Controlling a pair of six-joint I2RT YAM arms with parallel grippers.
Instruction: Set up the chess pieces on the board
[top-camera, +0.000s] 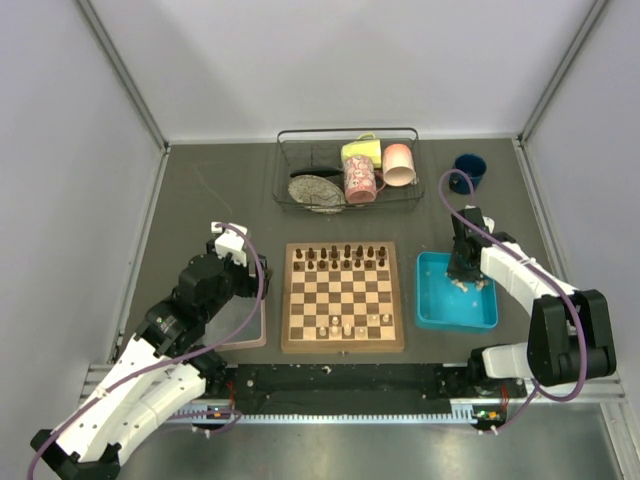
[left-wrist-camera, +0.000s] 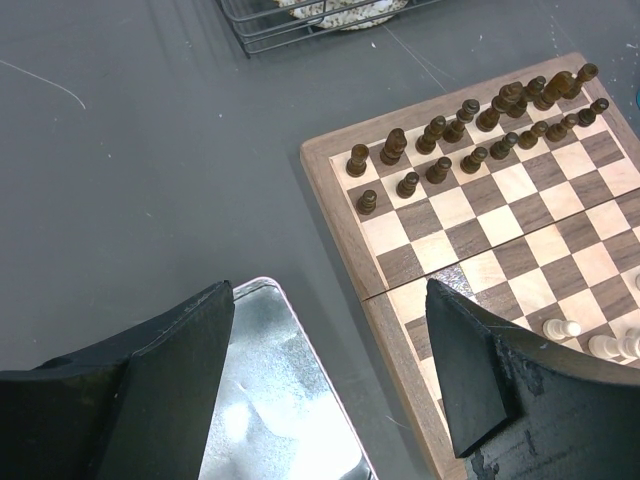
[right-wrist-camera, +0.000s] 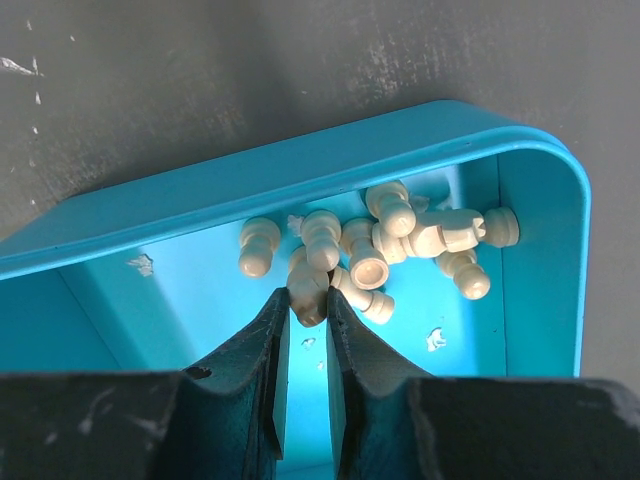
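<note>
Cream chess piece (right-wrist-camera: 308, 292) is sitting pinched in narrow right fingers (right-wrist-camera: 252, 350) inside the blue tray (right-wrist-camera: 200, 200); lifting it cleanly to the board (top-camera: 343, 346), near edge, looks next. Left fingers (left-wrist-camera: 190, 360) are gaping wide, empty.

Lab robot cell: plain white walls (top-camera: 60, 150), alu frame posts (top-camera: 125, 75), dark grey tabletop (top-camera: 200, 190), mounting rail (top-camera: 340, 385).

At upper centre, a wire basket (top-camera: 283, 170) holds mugs (top-camera: 399, 165) and a speckled plate (top-camera: 315, 191). A dark blue cup (top-camera: 469, 171) stands to its right. A blue tray (top-camera: 470, 312) lies below that.
</note>
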